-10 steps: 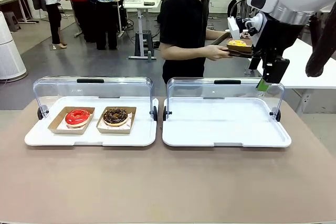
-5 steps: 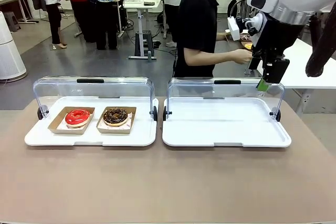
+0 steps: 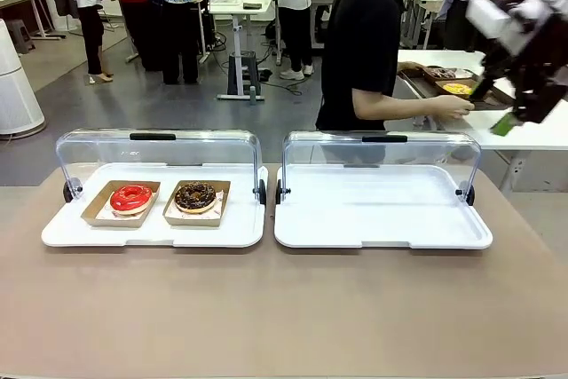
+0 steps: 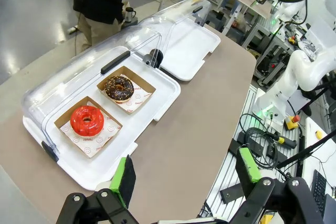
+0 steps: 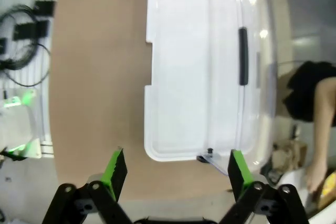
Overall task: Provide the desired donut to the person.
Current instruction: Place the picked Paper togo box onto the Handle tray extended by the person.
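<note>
A red-glazed donut [image 3: 131, 197] [image 4: 87, 120] and a chocolate donut [image 3: 196, 195] [image 4: 118, 87] lie in card boats in the left white tray [image 3: 151, 235]. The person [image 3: 362, 42] in a black T-shirt stands at the far side, turned right, with a hand [image 3: 454, 108] on the side table. A yellow donut [image 3: 457, 88] lies there on a brown tray. My right gripper [image 3: 508, 118] [image 5: 177, 169] hangs high at the far right, open and holding nothing. High above the table's left end, my left gripper [image 4: 186, 171] is open, and both donuts lie far below it.
The right white tray [image 3: 382, 235] [image 5: 157, 77] holds nothing, and its clear lid [image 3: 382, 153] stands raised. The left tray's lid [image 3: 158, 150] is raised too. A white side table [image 3: 524, 135] stands at the far right. Other people stand in the background.
The person has turned right and put the brown tray with the yellow donut on the side table. My right arm has swung up and to the right, away from the right tray's lid.
</note>
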`<state>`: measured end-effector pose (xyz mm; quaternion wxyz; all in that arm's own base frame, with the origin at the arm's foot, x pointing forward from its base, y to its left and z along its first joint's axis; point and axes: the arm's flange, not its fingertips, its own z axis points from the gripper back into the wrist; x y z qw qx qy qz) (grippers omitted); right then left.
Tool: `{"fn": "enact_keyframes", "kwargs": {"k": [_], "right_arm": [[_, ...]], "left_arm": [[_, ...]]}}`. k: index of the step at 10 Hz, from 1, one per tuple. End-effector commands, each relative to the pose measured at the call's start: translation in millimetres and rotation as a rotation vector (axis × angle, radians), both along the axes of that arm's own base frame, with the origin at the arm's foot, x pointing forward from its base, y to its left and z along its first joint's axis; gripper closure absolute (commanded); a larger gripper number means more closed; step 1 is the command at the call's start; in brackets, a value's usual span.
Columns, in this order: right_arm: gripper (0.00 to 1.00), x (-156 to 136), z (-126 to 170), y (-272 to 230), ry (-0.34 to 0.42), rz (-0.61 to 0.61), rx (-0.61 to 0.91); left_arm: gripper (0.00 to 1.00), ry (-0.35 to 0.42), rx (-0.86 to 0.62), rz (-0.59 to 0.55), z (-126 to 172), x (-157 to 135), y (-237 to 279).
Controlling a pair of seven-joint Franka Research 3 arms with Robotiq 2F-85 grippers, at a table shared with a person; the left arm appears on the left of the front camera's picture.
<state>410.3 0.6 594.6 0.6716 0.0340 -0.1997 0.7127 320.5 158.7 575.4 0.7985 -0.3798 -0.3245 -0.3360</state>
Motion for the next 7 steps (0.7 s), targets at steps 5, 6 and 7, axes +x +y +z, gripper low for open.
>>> {"fn": "enact_keyframes", "kwargs": {"k": [5,6,7], "right_arm": [[0.00,51.5,-34.4,-162.0,0.165,0.242,0.579],[0.00,53.2,-41.7,-172.0,0.156,0.252,0.620],[0.00,55.1,-50.2,-179.7,0.153,0.269,0.678]], "left_arm": [[0.00,-0.023,-0.007,-0.014,-0.6,-1.1,0.8],[0.00,-0.023,-0.007,-0.014,-0.6,-1.1,0.8],[0.00,-0.023,-0.007,-0.014,-0.6,-1.1,0.8]]}}
